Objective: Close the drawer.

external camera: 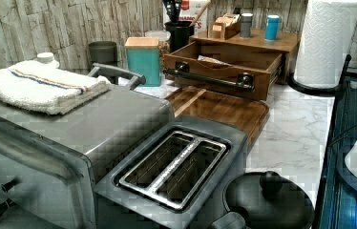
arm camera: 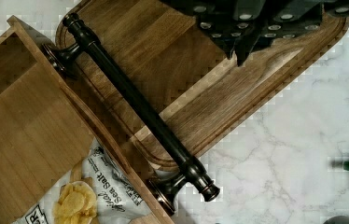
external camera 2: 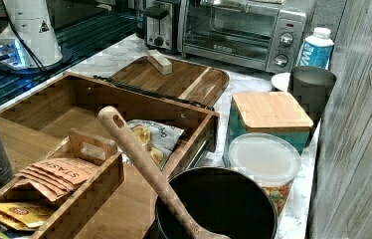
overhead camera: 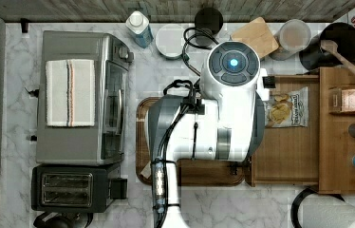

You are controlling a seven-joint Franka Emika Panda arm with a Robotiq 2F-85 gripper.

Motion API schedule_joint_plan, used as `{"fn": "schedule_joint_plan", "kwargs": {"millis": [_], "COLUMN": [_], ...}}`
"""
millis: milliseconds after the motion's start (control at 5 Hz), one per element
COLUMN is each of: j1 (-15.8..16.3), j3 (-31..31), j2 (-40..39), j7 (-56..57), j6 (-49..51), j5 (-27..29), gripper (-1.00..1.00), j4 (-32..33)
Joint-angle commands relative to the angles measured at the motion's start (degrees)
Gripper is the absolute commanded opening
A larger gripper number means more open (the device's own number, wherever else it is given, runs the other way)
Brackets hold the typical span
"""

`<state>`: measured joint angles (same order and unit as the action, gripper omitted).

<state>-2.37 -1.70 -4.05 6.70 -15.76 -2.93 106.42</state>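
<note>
Closing the drawer [arm camera: 18, 126] | it stands pulled out over the tray [arm camera: 172, 60], chips bag [arm camera: 93, 186] inside | claw [arm camera: 242, 39] above the tray, near the handle [arm camera: 135, 100]; we cannot tell its spread | we judge an even, centred push on the bar best.

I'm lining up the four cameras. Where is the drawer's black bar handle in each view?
Top view: hidden under the arm; only the drawer shows, right of centre.
Left view: handle across the drawer front, upper centre.
Right view: handle along the drawer's far edge, centre.
Wrist view: handle runs diagonally through the middle.
Shared landmark: the chip bag inside the drawer.
</note>
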Motion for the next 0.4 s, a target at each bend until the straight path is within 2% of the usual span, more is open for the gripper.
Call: {"fn": "schedule_joint_plan", "kwargs": {"millis": [200, 400], "j1": [-0.2, 0.4], "j3": [-0.2, 0.5], "j2": [0.0, -2.5], "j7": [0.0, 4.3], "j6": [0.0, 4.0], "j5": [-0.2, -1.3], "gripper": [-1.00, -1.00], "j4": [0.0, -3.3]}}
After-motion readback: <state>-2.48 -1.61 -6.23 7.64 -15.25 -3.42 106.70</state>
